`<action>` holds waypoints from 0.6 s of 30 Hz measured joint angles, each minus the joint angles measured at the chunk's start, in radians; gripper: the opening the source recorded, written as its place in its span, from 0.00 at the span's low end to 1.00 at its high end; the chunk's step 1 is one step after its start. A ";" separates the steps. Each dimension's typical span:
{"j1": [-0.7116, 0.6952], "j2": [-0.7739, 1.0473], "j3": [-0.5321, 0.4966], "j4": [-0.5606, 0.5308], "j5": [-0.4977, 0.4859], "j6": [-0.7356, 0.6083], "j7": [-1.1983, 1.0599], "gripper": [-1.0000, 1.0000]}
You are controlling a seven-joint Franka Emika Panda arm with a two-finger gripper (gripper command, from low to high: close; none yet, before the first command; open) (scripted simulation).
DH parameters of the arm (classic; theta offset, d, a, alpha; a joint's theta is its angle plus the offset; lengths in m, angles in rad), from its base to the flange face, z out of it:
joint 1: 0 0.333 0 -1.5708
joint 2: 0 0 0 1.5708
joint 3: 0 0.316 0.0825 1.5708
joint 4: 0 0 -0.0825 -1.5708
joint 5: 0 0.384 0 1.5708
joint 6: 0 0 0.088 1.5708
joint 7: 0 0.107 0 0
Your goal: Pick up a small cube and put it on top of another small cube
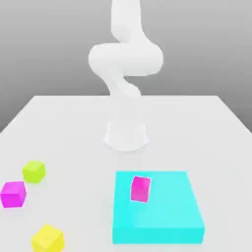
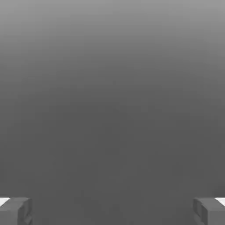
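The small pure-yellow cube lies on the white table near the front edge, at the exterior view's left. Behind it sit a magenta cube and a lime cube of the same size. Another magenta cube rests on top of a flat cyan block. In the hand view my gripper is open, its two grey fingertips far apart with nothing between them and only a plain grey backdrop beyond.
The white arm's base stands at the table's middle, and the arm rises from it past the top of the exterior view. The cyan block takes up the front right of the table.
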 joint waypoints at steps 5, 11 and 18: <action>-0.039 0.187 -0.017 -0.005 -0.013 0.060 0.032 0.50; -0.079 0.405 -0.047 -0.011 -0.020 0.129 0.062 0.50; -0.126 0.659 -0.089 -0.018 -0.001 0.211 0.079 0.50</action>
